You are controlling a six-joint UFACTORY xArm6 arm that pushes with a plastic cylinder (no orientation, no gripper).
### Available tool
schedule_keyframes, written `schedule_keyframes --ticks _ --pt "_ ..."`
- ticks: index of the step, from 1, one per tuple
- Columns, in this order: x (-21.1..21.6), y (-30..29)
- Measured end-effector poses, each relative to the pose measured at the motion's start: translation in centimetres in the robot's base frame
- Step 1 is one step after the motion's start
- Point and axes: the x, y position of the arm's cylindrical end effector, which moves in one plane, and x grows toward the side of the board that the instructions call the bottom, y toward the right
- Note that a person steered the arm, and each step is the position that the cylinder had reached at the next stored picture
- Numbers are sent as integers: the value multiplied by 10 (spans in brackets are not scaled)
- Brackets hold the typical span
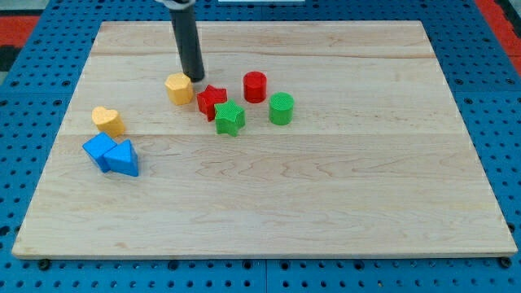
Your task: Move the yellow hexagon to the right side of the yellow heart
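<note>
The yellow hexagon (pixel 179 88) sits on the wooden board (pixel 326 187) left of centre, toward the view's top. The yellow heart (pixel 107 120) lies to its lower left, near the board's left side. My tip (pixel 195 78) stands just to the upper right of the yellow hexagon, close to it or touching it, with the rod rising to the view's top. The red star (pixel 212 101) is just below and right of the tip.
A green star (pixel 229 118) touches the red star's lower right. A red cylinder (pixel 255 86) and a green cylinder (pixel 281 108) stand further right. A blue cube-like block (pixel 99 150) and a blue triangle (pixel 124 159) sit together below the heart.
</note>
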Motion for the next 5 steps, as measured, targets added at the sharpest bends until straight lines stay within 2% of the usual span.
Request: schedule_keyframes --ticks 2,5 --pt "11 -47" --pt "69 -65"
